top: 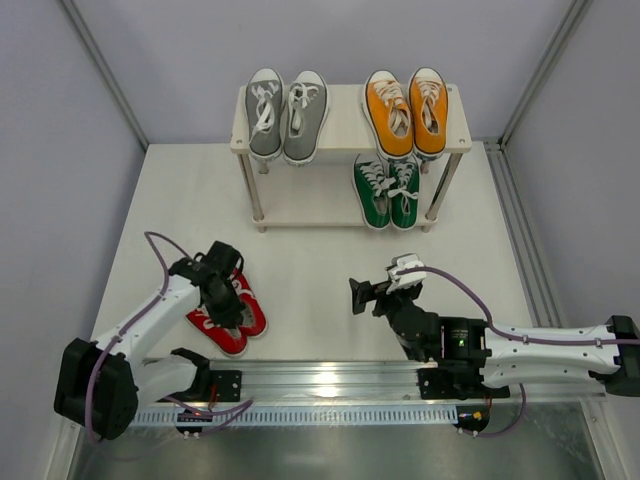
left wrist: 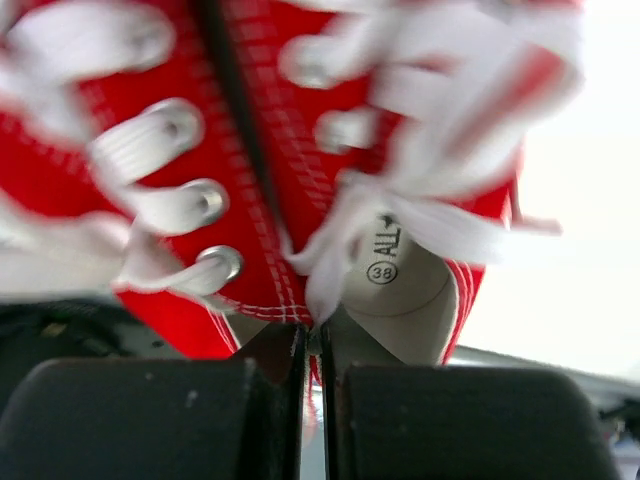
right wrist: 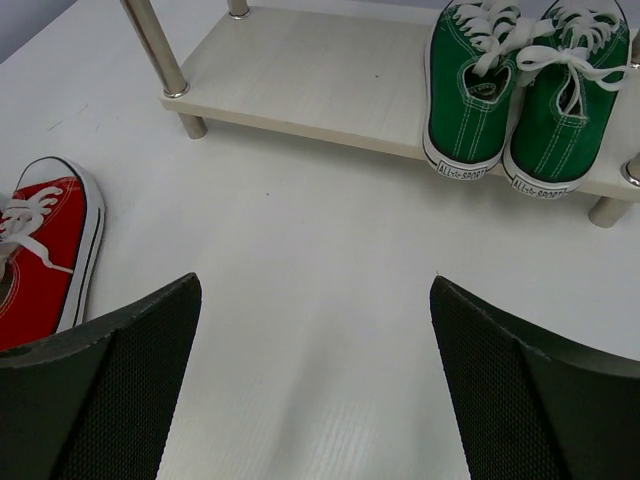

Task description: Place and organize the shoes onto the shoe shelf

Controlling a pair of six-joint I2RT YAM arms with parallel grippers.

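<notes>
At upper centre of the top view, on the shoe shelf (top: 345, 130): grey pair (top: 287, 115) and orange pair (top: 405, 110) up top, green pair (top: 388, 190) lower right. Remaining: red pair (top: 228, 318), lower left on the table (top: 310, 260), pinched by the fully closed left gripper (left wrist: 312, 350). Right gripper (right wrist: 315, 290) spread wide, empty. Route over open table to the lower-left slot; clear the front-left leg (top: 255, 195).

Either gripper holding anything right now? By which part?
Left gripper is shut on the red shoes, apparently pinching their adjoining inner walls at the openings. Right gripper is open, holding nothing.
</notes>
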